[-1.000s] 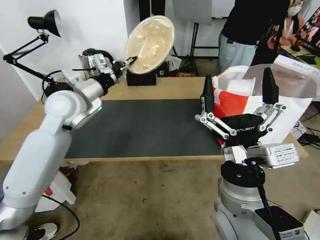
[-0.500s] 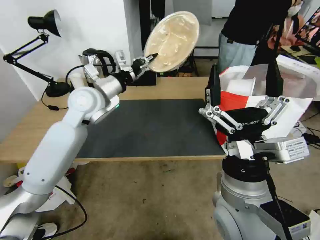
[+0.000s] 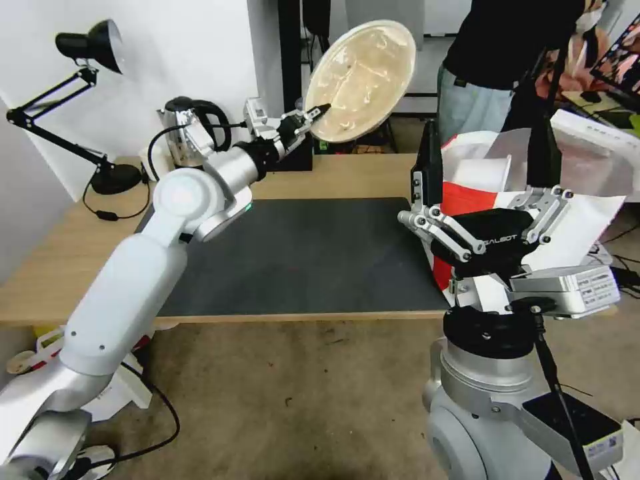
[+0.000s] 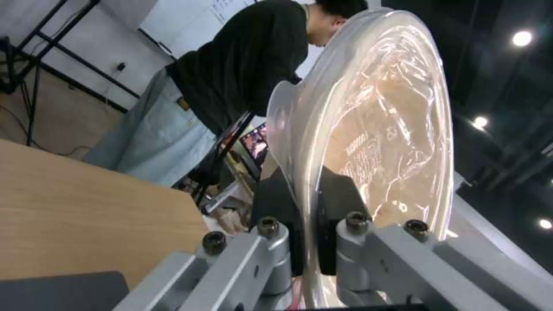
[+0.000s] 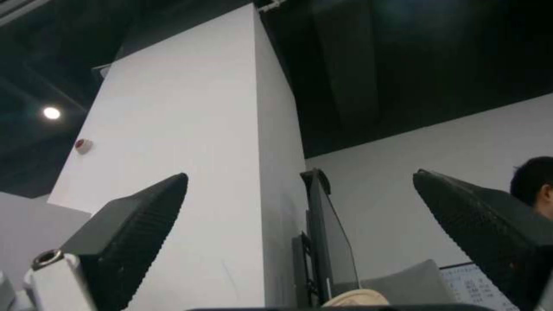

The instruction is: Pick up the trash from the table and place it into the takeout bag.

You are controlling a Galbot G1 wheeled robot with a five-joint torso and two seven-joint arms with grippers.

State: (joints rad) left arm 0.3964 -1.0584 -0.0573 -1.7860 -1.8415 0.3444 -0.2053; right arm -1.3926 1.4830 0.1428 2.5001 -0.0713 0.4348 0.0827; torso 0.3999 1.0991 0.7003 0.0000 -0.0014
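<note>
Now, from the head view, the left claw [image 3: 319, 112] is stretched out high over the far edge of the bench [image 3: 333, 177], clenched on the lower rim of the shallow round beige translucent lid [image 3: 361, 81]. The lid stands nearly on edge, tilted, its broad face turned toward the camera, raised well clear of the benchtop and above the dark grey mat [image 3: 300, 257]. To the right sits the takeout bag [image 3: 507, 200], white and red with silver foil lining, its mouth open at the bench's right end; something white shows inside it, though what it is cannot be told. The lid is to the left of the bag's opening and higher than it, apart from it. The right claw [image 3: 487, 167] is held upright in front of the bag, its two black fingers [image 3: 430, 167] spread wide and grasping nothing. A black desk lamp [image 3: 87, 47] and a metal kettle [image 3: 183, 130] stand at the bench's far left.

From the left wrist view, the left claw's [image 4: 308, 216] black pads [image 4: 276, 207] pinch the lid [image 4: 380, 142] at its rim, one on each face, and the lid rises away from the wrist, glossy and embossed. The light-wood benchtop [image 4: 86, 207] lies below.

From the right wrist view, the right claw [image 5: 300, 211] points up toward a white pillar, its ribbed fingers [image 5: 144, 216] well apart with nothing between them.
</note>
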